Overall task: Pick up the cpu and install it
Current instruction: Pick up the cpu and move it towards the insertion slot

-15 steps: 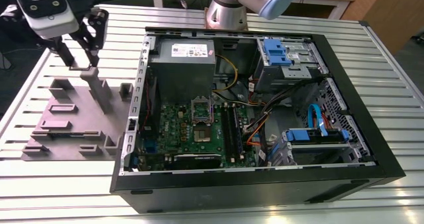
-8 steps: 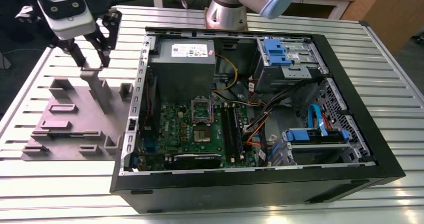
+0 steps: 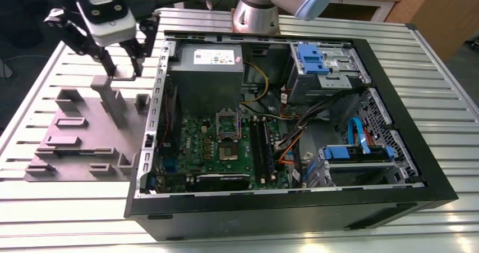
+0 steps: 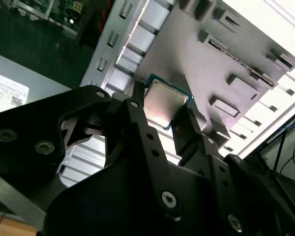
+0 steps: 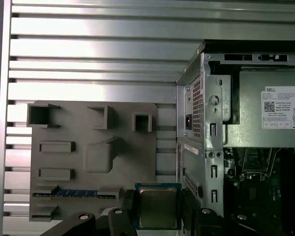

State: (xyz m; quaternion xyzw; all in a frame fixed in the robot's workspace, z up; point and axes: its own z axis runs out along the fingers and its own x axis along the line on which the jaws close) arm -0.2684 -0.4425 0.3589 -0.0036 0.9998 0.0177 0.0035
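**Gripping cpu [image 5: 157, 206] over grey tray [image 3: 82, 130]**

Clamping silvery cpu between both fingers [image 4: 187, 130] of gripper [image 3: 124, 73], hanging above grey tray, just beside open computer case [image 3: 284, 215]. Showing white printed label [image 3: 217, 56] on power supply [image 3: 206, 82], writing left unread.

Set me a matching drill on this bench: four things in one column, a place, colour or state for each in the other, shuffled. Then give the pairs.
Column one
1. cpu
2. grey tray
3. motherboard
4. power supply

Column two
A. green
B. lies on the slatted table, outside the computer case
C. bears a white label
D. clamped in the gripper

Pairs: 1-D, 2-B, 3-A, 4-C
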